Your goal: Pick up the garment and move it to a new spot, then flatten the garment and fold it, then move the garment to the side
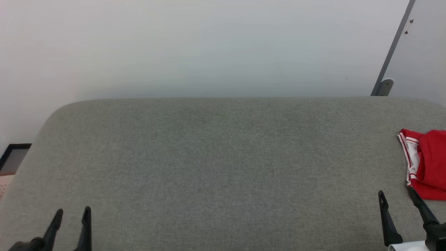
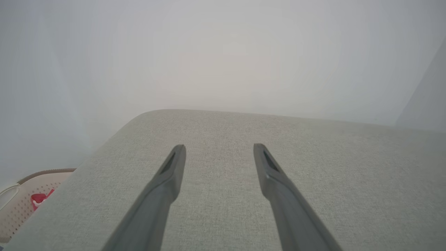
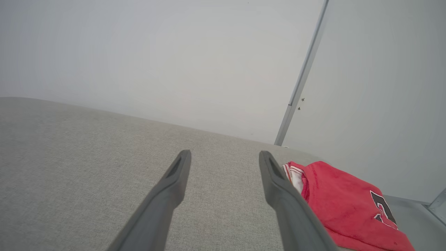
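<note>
While the right tool [image 1: 395, 190] gapes, the garment [image 1: 430, 164] lies just beside it.

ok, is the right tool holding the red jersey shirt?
No, the right tool is open and empty; the red jersey shirt lies beside it.

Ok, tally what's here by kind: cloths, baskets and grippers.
Cloths: 2, jersey and red cloth
Baskets: 1, basket
Grippers: 2, left gripper and right gripper, both open
Total: 5
</note>
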Robot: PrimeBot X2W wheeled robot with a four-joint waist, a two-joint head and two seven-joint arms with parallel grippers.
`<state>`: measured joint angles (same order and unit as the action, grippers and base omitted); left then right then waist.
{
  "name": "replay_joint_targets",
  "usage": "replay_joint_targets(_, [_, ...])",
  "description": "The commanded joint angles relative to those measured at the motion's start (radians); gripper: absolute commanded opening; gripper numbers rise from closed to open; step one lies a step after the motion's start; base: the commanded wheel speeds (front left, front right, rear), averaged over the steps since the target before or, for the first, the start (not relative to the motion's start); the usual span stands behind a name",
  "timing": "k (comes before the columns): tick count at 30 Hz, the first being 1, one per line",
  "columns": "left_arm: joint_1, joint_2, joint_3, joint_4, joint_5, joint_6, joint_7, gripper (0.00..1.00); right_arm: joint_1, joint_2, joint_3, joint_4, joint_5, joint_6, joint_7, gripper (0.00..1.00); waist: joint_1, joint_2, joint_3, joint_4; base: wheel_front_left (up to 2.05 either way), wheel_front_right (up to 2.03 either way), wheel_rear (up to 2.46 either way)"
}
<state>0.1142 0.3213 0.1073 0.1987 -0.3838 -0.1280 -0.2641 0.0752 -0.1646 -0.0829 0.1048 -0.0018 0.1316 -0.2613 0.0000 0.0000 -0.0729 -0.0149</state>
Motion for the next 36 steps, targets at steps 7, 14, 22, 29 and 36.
replay_joint_targets(7, [0.013, -0.026, 0.005, 0.015, 0.004, 0.0, 0.001, 0.0, 0.004, 0.015, -0.002, 0.033, 0.001, 0.0, 0.004, 0.0, 0.0, 0.0, 0.001, 0.004, 0.0, 0.0, 0.0])
replay_joint_targets(14, [-0.001, -0.059, 0.002, 0.035, -0.088, 0.0, 0.032, 0.0, -0.01, 0.028, -0.012, 0.063, 0.12, 0.0, 0.042, 0.0, 0.0, 0.0, 0.004, 0.004, 0.0, 0.0, 0.0])
replay_joint_targets(22, [-0.026, -0.083, 0.003, 0.034, -0.216, 0.0, 0.07, 0.0, -0.026, 0.037, -0.01, 0.067, 0.289, 0.0, 0.076, 0.0, 0.0, 0.0, 0.009, 0.005, 0.0, 0.0, 0.0])
replay_joint_targets(29, [-0.046, -0.101, 0.003, 0.034, -0.318, -0.001, 0.101, 0.0, -0.042, 0.045, -0.011, 0.072, 0.423, 0.0, 0.104, 0.0, 0.0, 0.0, 0.013, 0.005, 0.0, 0.0, 0.0])
replay_joint_targets(36, [-0.065, -0.118, 0.003, 0.035, -0.412, -0.001, 0.129, 0.0, -0.057, 0.052, -0.012, 0.078, 0.546, 0.0, 0.132, 0.0, 0.0, 0.0, 0.017, 0.006, 0.0, 0.0, 0.0])
